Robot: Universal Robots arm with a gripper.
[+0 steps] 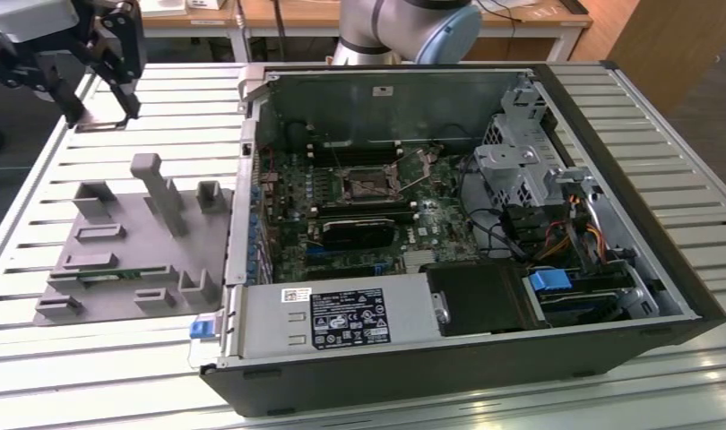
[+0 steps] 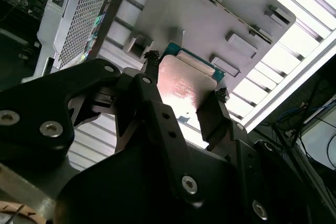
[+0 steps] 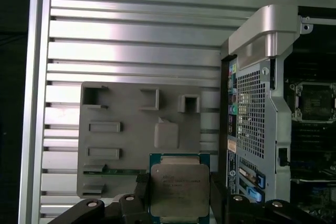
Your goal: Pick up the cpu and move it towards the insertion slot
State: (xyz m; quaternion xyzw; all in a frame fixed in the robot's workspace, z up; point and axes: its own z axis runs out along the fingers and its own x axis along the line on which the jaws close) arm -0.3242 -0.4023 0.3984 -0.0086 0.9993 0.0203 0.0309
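Observation:
The cpu (image 3: 179,188), a flat square chip with a silver top and a green rim, is held between the two black fingers of my gripper (image 3: 178,184). In the second wrist view the cpu (image 2: 181,85) shows its shiny face, clamped by the gripper (image 2: 186,77) at two opposite edges. In the exterior view my gripper (image 1: 98,112) hangs high over the slatted table, beyond the grey tray (image 1: 112,260). The insertion slot (image 1: 366,185), a metal-framed square socket, lies on the motherboard inside the open computer case. It is also seen in the first wrist view (image 3: 316,100).
The open computer case (image 1: 459,296) lies on its side on the slatted metal table (image 1: 52,358), to the exterior view's right of the tray. The grey tray (image 3: 121,140) has several raised blocks and pockets. A grey robot arm base (image 1: 399,31) stands behind the case.

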